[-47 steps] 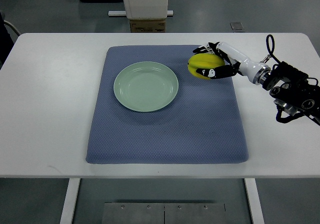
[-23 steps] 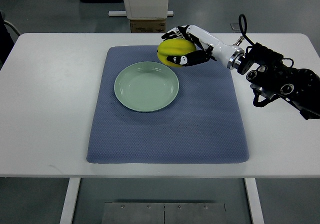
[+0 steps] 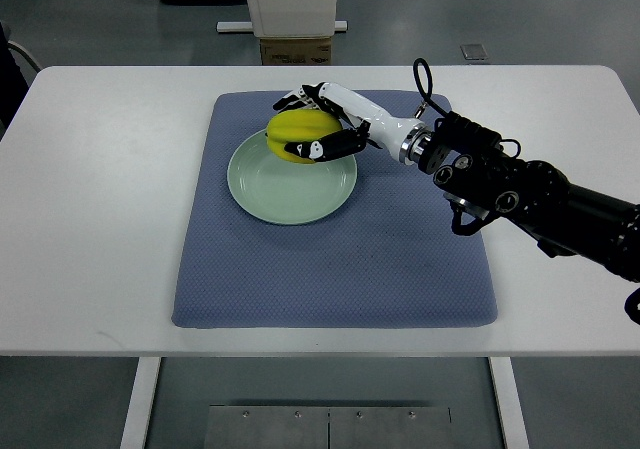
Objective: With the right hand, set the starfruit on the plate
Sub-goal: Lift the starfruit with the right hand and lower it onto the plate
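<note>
My right hand (image 3: 312,124) comes in from the right edge and is shut on a yellow starfruit (image 3: 296,135). It holds the fruit over the far edge of the pale green plate (image 3: 285,191). The plate lies on a blue-grey mat (image 3: 400,259) on the white table. I cannot tell whether the fruit touches the plate. The left arm is out of view.
The white table (image 3: 100,189) extends around the mat on all sides. A white machine base and a cardboard box (image 3: 295,49) stand on the floor beyond the far table edge.
My right hand has carried the starfruit leftward from the mat's far right corner to above the plate's far edge. The arm now reaches further across the table.
</note>
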Tool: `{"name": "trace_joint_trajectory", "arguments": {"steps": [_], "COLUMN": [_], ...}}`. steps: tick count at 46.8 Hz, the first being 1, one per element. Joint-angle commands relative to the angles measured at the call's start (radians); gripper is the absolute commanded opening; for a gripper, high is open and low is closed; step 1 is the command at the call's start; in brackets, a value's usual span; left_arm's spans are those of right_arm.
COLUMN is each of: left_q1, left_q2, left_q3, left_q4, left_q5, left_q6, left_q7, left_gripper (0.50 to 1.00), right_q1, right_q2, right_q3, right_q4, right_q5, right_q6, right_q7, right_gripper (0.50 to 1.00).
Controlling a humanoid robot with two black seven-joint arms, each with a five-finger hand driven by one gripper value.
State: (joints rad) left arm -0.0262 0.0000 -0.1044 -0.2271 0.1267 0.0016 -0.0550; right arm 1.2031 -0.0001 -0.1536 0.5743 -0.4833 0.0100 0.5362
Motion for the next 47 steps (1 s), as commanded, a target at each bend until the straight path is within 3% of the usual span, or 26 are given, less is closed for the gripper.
{"name": "trace_joint_trajectory", "arguments": {"steps": [1,23,29,33,35,39,47], "left_q1": [0.000,0.000,0.000,0.000,0.000,0.000,0.000], "left_q2": [0.000,0.000,0.000,0.000,0.000,0.000,0.000], "left_q3": [0.000,0.000,0.000,0.000,0.000,0.000,0.000], "left_q4": [0.000,0.000,0.000,0.000,0.000,0.000,0.000], "left_q5": [-0.001,-0.001,0.001,-0.001,0.001,0.001,-0.001], "left_q6": [0.001,0.000,0.000,0.000,0.000,0.000,0.000], "left_q7": [0.000,0.000,0.000,0.000,0.000,0.000,0.000], "left_gripper": [1.000,1.000,1.000,1.000,1.000,1.000,1.000], "right_q1": [-0.011,-0.045,-0.046,-0.046,-0.046,-0.045,-0.043], "right_q2": [0.000,0.000,0.000,0.000,0.000,0.000,0.000], "right_q3": [-0.001,0.000,0.003,0.005,0.005,0.005,0.005], "right_q4": [-0.014,-0.004,-0.004,-0.004,-0.004,-0.004,-0.004], "right_q5": [0.000,0.000,0.000,0.000,0.000,0.002,0.002], "right_q6": [0.001,0.001,-0.001,-0.004,-0.007,-0.007,-0.007], "right_q7": [-0.004,-0.015,-0.013,-0.013,-0.013,-0.013,-0.013], "right_gripper": [0.500,0.500,0.642,0.863,0.932,0.985,0.993]}}
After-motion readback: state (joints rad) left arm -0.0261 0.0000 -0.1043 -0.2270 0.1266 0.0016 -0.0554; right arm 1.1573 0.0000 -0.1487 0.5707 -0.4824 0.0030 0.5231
